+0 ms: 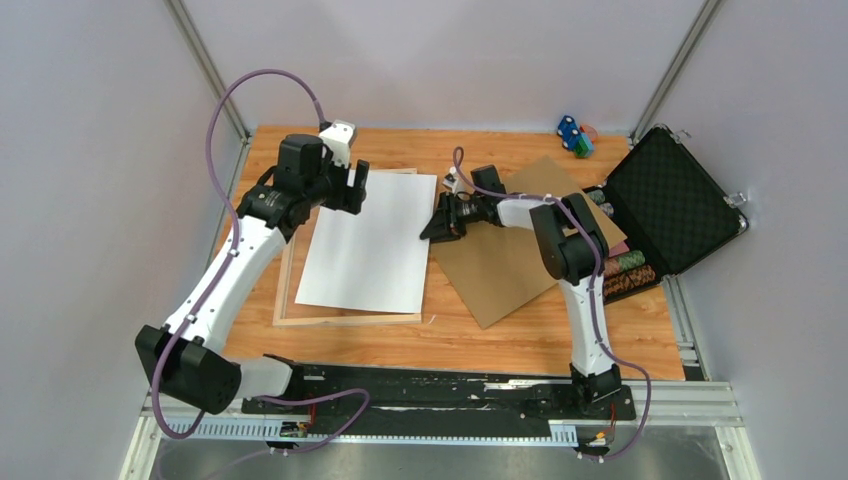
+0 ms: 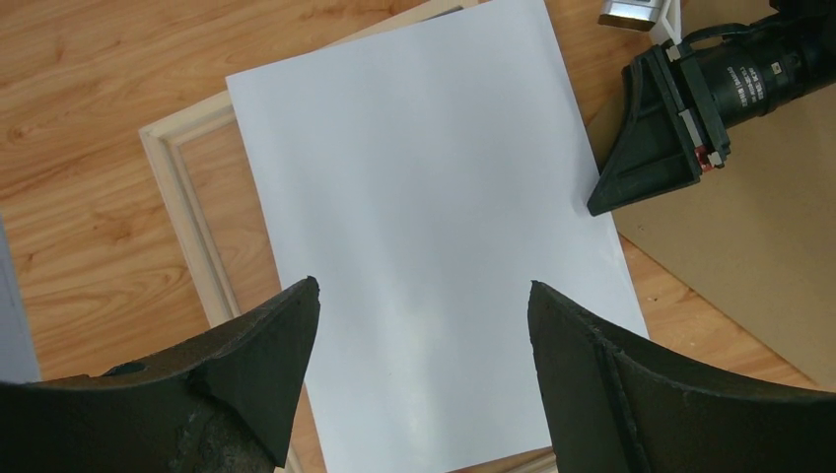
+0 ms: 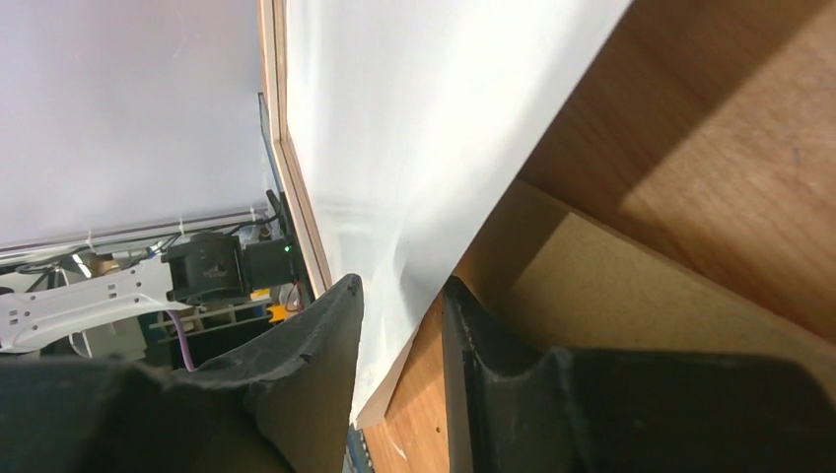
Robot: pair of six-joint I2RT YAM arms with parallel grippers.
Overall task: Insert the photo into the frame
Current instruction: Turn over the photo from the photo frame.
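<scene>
1. Right gripper (image 1: pixel 432 228) is standing with its jaws narrowly parted, straddling the right edge of the photo (image 1: pixel 368 240). The sheet is passing between the fingers (image 3: pixel 330 330) without being pinched.
2. Left gripper (image 2: pixel 424 296) is hovering wide open above the photo's far left corner, holding nothing.
3. The photo is lying plain white side up, skewed across the frame (image 1: pixel 345 319). It is leaving the frame's left and near rails showing and overhanging its right side.
4. A brown backing board (image 1: pixel 510 265) is lying on the wooden table (image 1: pixel 480 340) just right of the frame, beneath the right arm.

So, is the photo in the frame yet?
Not in. The photo lies askew on top of the frame, overlapping one side rail.
</scene>
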